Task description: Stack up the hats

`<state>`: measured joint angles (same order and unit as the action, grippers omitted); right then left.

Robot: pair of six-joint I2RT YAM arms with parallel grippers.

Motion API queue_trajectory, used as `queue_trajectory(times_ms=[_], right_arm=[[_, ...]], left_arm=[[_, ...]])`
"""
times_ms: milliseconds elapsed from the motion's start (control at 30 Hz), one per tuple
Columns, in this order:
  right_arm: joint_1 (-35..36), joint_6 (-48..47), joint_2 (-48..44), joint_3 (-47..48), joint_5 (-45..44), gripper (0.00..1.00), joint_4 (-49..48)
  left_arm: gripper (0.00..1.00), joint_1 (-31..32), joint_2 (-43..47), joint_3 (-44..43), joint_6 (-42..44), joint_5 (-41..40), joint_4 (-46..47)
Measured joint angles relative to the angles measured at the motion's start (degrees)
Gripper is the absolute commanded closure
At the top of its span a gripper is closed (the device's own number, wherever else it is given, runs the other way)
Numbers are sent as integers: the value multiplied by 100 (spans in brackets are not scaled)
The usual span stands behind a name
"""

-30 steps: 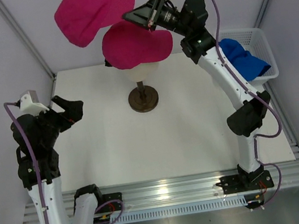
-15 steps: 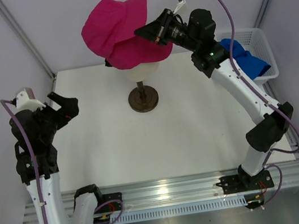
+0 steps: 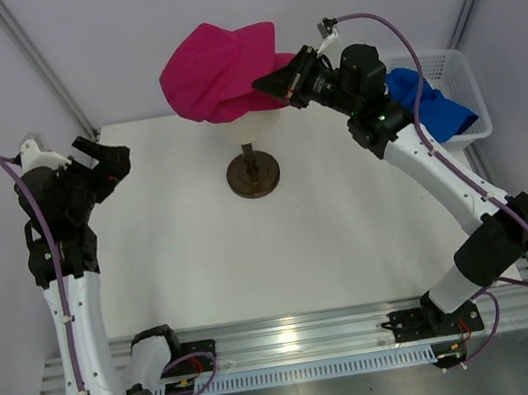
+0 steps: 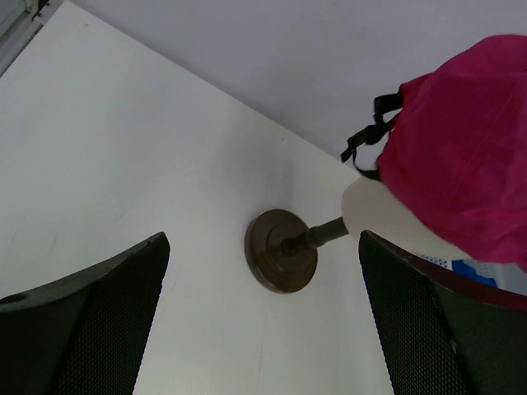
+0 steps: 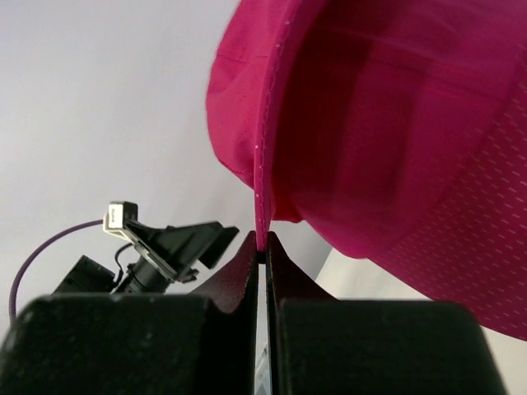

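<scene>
Right gripper (image 3: 272, 81) is clenched on the edge of a pink cap (image 3: 218, 67); the wrist view shows both fingers pressed flat together with a thin fabric hem pinched between them at the tips (image 5: 263, 247). The cap is held over a second pink cap on the cream mannequin head (image 3: 258, 127), covering most of it, with only the lower part of the head showing below the fabric. The lower cap's black back strap (image 4: 370, 138) hangs off the rear side. In the right wrist view the pink cloth (image 5: 370, 123) shows two layers, a smooth one and a mesh-textured one (can't tell whether that's one cap folded or two). The head stands on a dark stem with a round base (image 3: 253, 175) near the middle far part of the counter (image 3: 203, 258). The blue cap (image 3: 427, 103) lies crumpled inside the white mesh basket (image 3: 463, 73) at the far right, well apart from the pink ones. Left gripper (image 3: 106, 159) is released, jaws spread wide and holding nothing, up over the left side of the counter and facing the stand (image 4: 282, 262)
</scene>
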<state>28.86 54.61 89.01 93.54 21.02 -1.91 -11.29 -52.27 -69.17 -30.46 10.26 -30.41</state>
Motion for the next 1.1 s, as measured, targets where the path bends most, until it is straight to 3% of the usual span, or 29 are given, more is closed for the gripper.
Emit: queue_trajectory(times_ms=[433, 833, 1100], right_arm=[[-297, 407, -96, -448, 125, 100, -173], [-452, 780, -525, -1298, 48, 100, -487], [-522, 841, -522, -1307, 175, 100, -555]], left_arm=[[1, 55, -1716, -195, -1360, 1110, 2107], [7, 649, -3161, -1272, -1292, 1314, 2260], [14, 796, -4256, -2470, -844, 1517, 1690]])
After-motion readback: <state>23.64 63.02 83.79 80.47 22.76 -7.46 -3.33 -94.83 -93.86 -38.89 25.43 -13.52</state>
